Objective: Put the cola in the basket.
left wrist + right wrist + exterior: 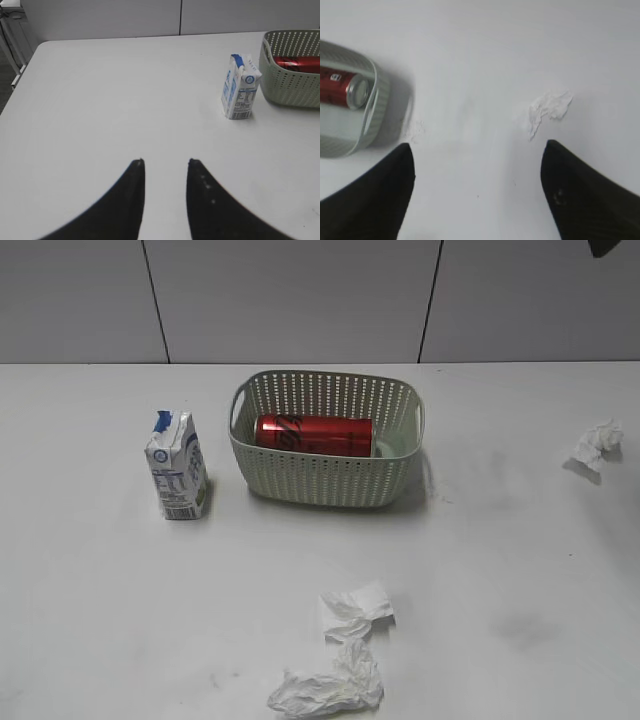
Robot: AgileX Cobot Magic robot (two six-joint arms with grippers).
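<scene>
The red cola can (pixel 312 434) lies on its side inside the pale grey-green basket (pixel 330 482) at the table's middle back. It also shows in the left wrist view (pixel 299 62) within the basket (pixel 292 82), and in the right wrist view (pixel 342 88) with its silver top facing right, inside the basket (pixel 374 107). My left gripper (pixel 165 162) is open and empty over bare table, well left of the basket. My right gripper (pixel 477 145) is wide open and empty, to the right of the basket. Neither gripper shows in the exterior view, apart from a dark tip (pixel 605 247) at the top right.
A white-and-blue carton (pixel 177 466) stands upright left of the basket, also in the left wrist view (pixel 239 88). Crumpled white tissues lie at the front middle (pixel 340 655) and far right (pixel 598 443); one shows in the right wrist view (pixel 549 109).
</scene>
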